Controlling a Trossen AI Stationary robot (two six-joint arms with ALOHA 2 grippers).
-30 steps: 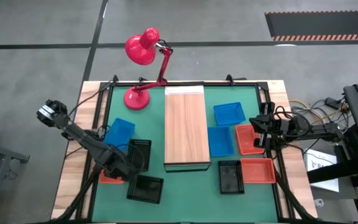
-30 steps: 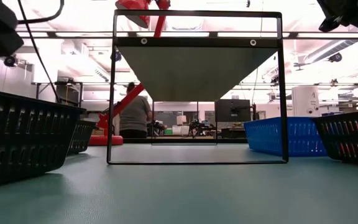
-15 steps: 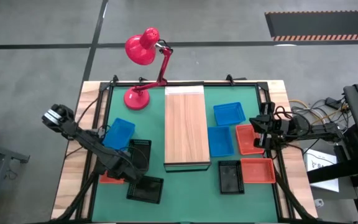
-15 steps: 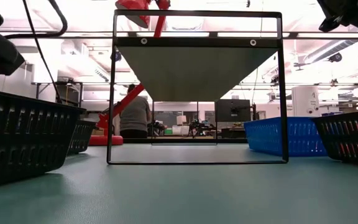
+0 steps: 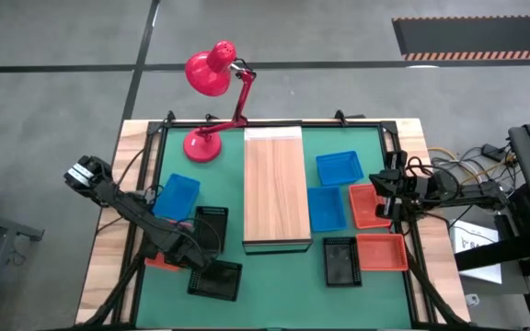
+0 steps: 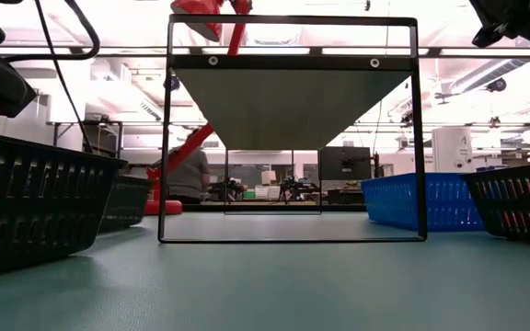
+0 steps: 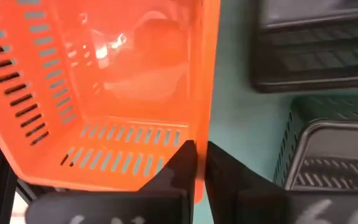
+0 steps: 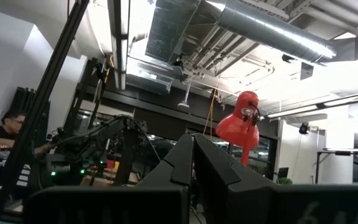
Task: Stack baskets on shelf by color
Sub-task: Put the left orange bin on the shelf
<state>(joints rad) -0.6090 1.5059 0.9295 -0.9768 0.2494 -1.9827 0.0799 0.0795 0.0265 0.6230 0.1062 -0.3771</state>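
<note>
Fingers of my left gripper [image 7: 199, 163] stand narrow, pinched on the side wall of the red-orange mesh plastic basket [image 7: 104, 93], whose rim runs down between them in my left wrist view. From above, that basket [image 5: 159, 263] is mostly hidden under my left arm at the near left of the green table mat [image 5: 274, 276]; only a thin orange sliver shows, and my gripper [image 5: 184, 258] there is hard to make out. Just beside it lie two black mesh baskets [image 5: 215, 279], one [image 5: 209, 225] farther back, with a blue mesh basket [image 5: 177, 196] behind them. The long light-wood plank shelf [image 5: 275, 188] lies bare down the middle of the mat. To its right are two blue baskets [image 5: 339, 168], two red-orange ones [image 5: 382, 251] and another black one [image 5: 340, 260]; the farther red-orange basket [image 5: 363, 204] is partly covered by my right arm. My right gripper [image 8: 193, 152] hangs raised there with its fingers closed together on nothing, looking toward the red desk lamp [image 8: 241, 127]. In the low view the nearest black basket [image 6: 35, 207] is cut off at the edge.
</note>
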